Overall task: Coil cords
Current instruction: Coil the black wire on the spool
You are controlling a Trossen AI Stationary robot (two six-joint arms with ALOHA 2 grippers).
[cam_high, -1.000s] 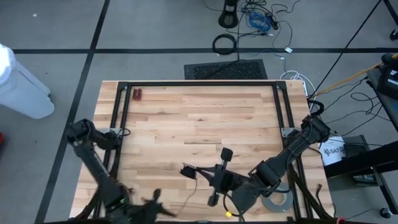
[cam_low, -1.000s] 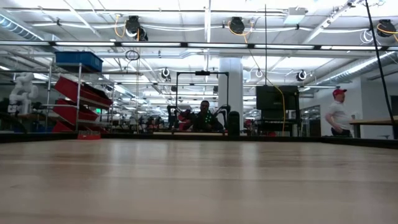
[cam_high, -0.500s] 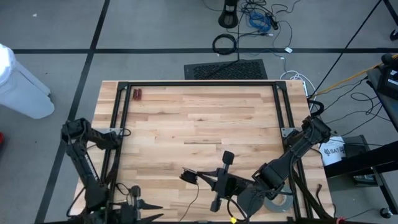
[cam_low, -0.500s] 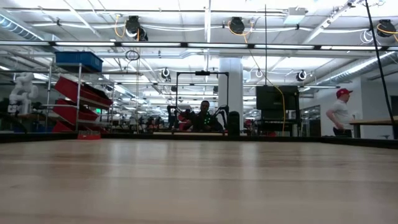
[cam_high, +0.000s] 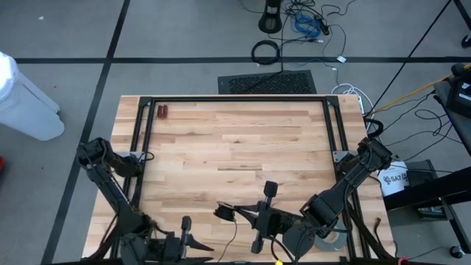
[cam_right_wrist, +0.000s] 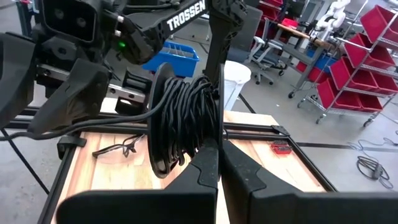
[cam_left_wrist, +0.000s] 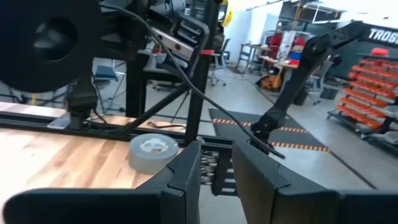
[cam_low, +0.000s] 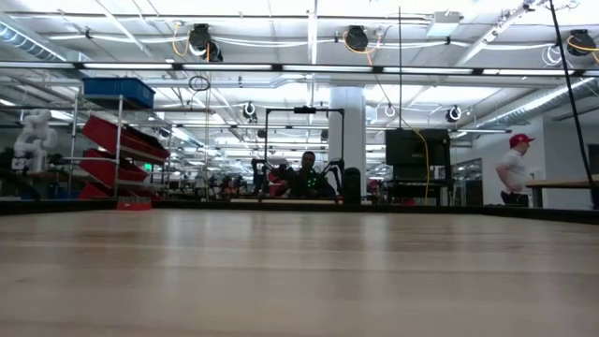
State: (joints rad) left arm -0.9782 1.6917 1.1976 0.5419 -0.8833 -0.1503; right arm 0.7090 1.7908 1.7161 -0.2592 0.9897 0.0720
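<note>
**Left arm rises beside the cord**

Since half a second ago my left arm (cam_high: 118, 195) has risen at the desk's (cam_high: 221, 140) near edge. My left jaws stand slightly apart and hold nothing I can see. Just beside them, the cords (cam_high: 223, 213) form a wound black bundle, with a thin strand trailing toward the near edge. My right jaws are clamped shut on that bundle. The grey tape roll (cam_high: 327, 239) lies farther right. The risk I judge is that my left jaws snag the loose strand and drag turns off the bundle.
</note>
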